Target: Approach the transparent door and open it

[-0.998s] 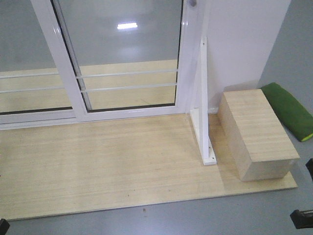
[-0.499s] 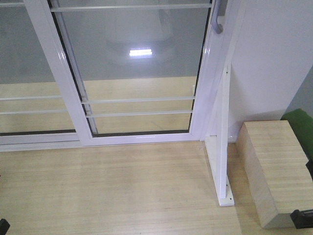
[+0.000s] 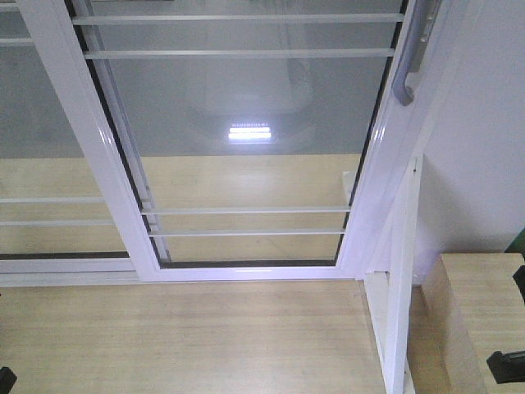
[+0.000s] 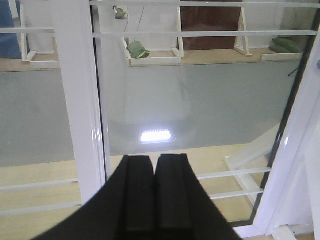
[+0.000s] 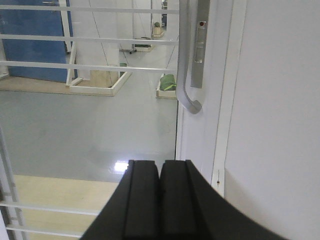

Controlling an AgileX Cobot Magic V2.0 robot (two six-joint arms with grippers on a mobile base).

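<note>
The transparent door (image 3: 246, 123) fills the front view: clear glass in a glossy white frame with thin white bars. It is closed against the right jamb. Its curved pale handle (image 3: 408, 61) is at the upper right. In the right wrist view the handle (image 5: 183, 60) and its lock plate (image 5: 200, 45) are straight ahead, above my right gripper (image 5: 160, 167), which is shut and empty and apart from them. My left gripper (image 4: 154, 162) is shut and empty and faces the door glass (image 4: 200, 100) near the left stile (image 4: 75, 100).
A barred glass panel without a handle (image 3: 41, 148) stands at the left. A white post with a brace (image 3: 400, 279) and a wooden box (image 3: 484, 312) are at the lower right, against a white wall (image 3: 484, 139). A pale wooden platform (image 3: 189, 336) lies before the door.
The view has closed in on the door. The handle has come into sight at the upper right, and the box and green cushion have slid off to the right. Both grippers stay shut.
</note>
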